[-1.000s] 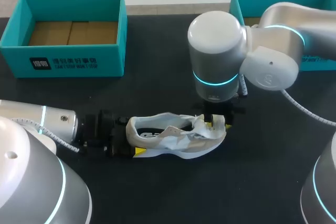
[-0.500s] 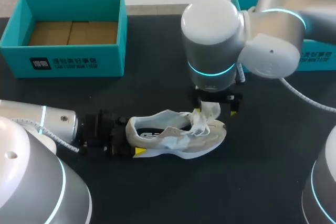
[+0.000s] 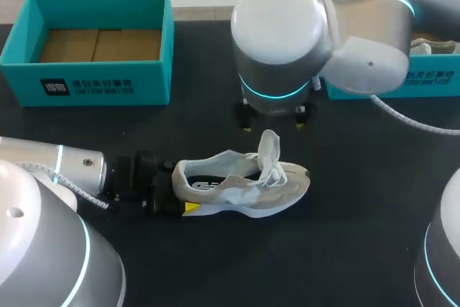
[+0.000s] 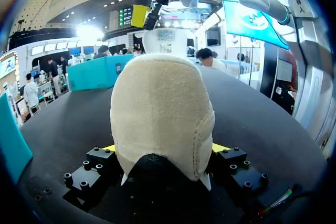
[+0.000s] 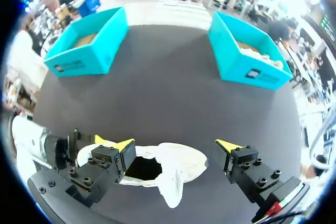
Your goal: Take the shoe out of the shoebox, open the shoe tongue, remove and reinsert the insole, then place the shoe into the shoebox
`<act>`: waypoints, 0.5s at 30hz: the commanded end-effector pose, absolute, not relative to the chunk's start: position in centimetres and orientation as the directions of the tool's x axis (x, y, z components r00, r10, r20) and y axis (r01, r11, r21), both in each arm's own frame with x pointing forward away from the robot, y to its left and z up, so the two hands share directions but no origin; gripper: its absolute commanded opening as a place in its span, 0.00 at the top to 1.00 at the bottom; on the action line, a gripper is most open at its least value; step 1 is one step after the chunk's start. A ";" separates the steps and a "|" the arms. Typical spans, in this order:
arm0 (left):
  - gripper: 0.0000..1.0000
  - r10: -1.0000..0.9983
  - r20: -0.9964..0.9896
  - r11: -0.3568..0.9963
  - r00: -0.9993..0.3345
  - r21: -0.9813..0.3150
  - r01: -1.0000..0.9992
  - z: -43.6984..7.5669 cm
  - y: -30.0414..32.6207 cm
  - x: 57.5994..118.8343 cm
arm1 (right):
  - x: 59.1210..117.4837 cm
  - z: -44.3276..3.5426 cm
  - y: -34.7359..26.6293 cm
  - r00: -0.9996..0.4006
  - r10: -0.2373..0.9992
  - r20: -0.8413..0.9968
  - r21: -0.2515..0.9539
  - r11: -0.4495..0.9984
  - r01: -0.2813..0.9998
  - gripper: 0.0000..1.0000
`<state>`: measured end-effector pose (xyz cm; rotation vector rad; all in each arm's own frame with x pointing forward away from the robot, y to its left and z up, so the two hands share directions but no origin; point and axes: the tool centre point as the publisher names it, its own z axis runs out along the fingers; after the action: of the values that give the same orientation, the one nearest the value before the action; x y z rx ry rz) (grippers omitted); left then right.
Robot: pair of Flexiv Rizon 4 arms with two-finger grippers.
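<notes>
On the black table (image 3: 345,249), the shoe (image 3: 241,188) lies on its sole, well apart from the left teal shoebox (image 3: 100,84). Your left gripper (image 4: 164,149) is clamped on the heel; hold it firm. Your right gripper (image 5: 175,145) hangs above, fingers wide apart. The tongue (image 3: 270,147) stands up, so I think you should descend slowly into the opening behind it.

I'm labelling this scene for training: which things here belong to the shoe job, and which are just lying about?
In the job: shoe, held at the heel by the left end effector; its raised tongue; right end effector, open above it; empty teal shoebox.
Probably lying about: second teal box, with something pale inside.
</notes>
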<state>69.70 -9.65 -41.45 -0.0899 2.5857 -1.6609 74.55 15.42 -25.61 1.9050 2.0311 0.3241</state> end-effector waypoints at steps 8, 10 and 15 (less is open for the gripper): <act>1.00 -0.087 -0.026 0.417 -0.996 -0.909 -0.013 -41.7 -9.9 69.5 | 74.5 -22.5 20.9 -0.625 0.759 -0.182 0.207 0.651 0.731 0.52; 1.00 -0.087 -0.026 0.417 -0.996 -0.909 -0.013 -41.7 -9.9 69.5 | 74.2 -22.4 21.5 -0.686 0.704 -0.185 0.155 0.710 0.687 0.71; 1.00 -0.087 -0.026 0.417 -0.996 -0.909 -0.013 -41.7 -9.9 69.5 | 73.5 -22.7 22.6 -0.773 0.600 -0.205 0.061 0.796 0.602 1.00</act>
<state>69.70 -9.65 -41.45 -0.0899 2.5857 -1.6610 73.17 21.23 -22.38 1.3558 2.5098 0.2419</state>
